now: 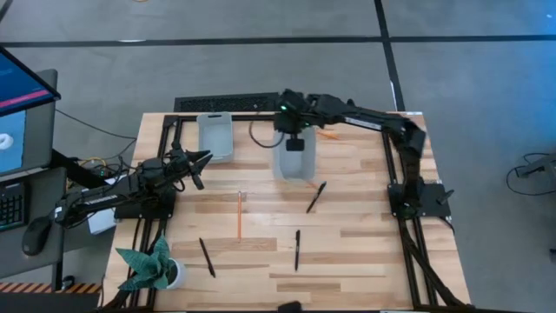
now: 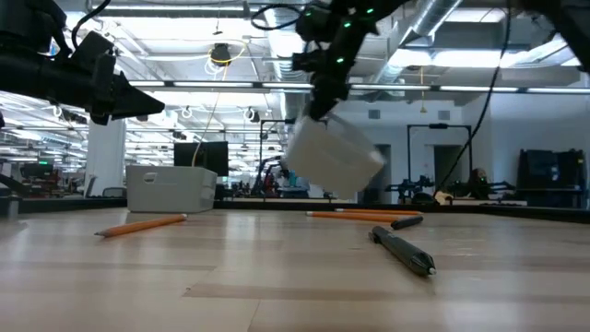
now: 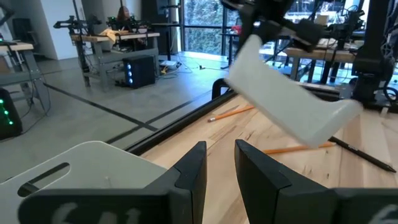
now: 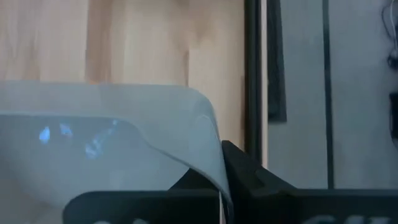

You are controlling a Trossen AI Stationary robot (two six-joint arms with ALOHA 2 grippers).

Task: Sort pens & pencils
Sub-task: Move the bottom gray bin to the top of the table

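Observation:
My right gripper [image 1: 294,139] reaches in over the far edge and is shut on a pale grey bin [image 2: 332,157], which hangs tilted above the table. My left gripper [image 3: 220,163] hovers near the left side with a narrow gap between its fingers, just on the near side of a second grey bin [image 1: 215,135] that stands on the table. One orange pencil [image 1: 240,215] lies mid-table and another [image 1: 328,135] under the right arm. Three black pens lie flat: one [image 1: 316,197] near the lifted bin and two [image 1: 297,249] [image 1: 207,257] toward the near edge. My right gripper holds the lifted bin by its rim [image 4: 210,146] at the far end, coming from above. One dark finger [image 4: 249,177] shows outside the wall; the bin hides the other. The bin is clear of the table and hangs tilted below the fingers [image 2: 323,97].
A small green plant in a white pot [image 1: 156,268] stands at the near left corner. A black bar [image 1: 228,103] lies along the far edge. Black frame rails [image 1: 388,156] run down both sides. Bare wood lies between the pens and the near edge.

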